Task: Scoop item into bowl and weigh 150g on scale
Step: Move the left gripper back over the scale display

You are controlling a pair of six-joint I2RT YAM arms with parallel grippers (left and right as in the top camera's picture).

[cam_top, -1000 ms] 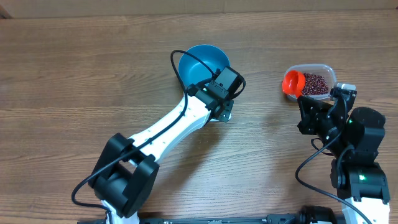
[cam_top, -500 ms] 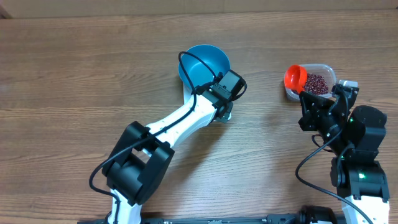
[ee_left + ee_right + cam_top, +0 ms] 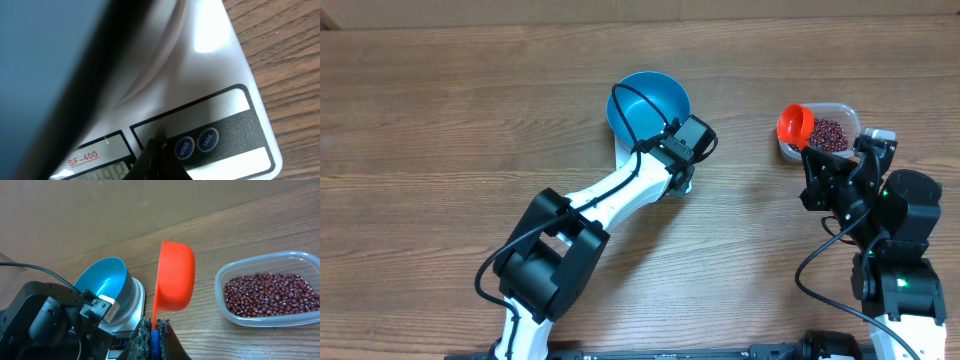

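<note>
The blue bowl (image 3: 648, 103) stands on the white scale (image 3: 215, 65). My left gripper (image 3: 156, 144) is shut and holds nothing. Its tip rests on the scale's front panel just left of the MODE button (image 3: 184, 147), with the TARE button (image 3: 207, 139) beside that. My right gripper (image 3: 156, 324) is shut on the handle of a red scoop (image 3: 175, 275), held on its side near the left end of the clear tub (image 3: 227, 312). The item (image 3: 270, 294), small dark red beans, lies in the tub. No beans show in the scoop (image 3: 793, 123) or the bowl (image 3: 106, 275).
The left arm (image 3: 610, 195) stretches diagonally from the front of the table to the scale. A black cable (image 3: 625, 105) loops over the bowl's rim. The right arm's base (image 3: 895, 240) stands at the front right. Bare wooden tabletop (image 3: 440, 130) lies to the left.
The left arm's lower links swung to the right while its gripper stayed at the scale's front. The right gripper lifted the red scoop slightly, then held still.
</note>
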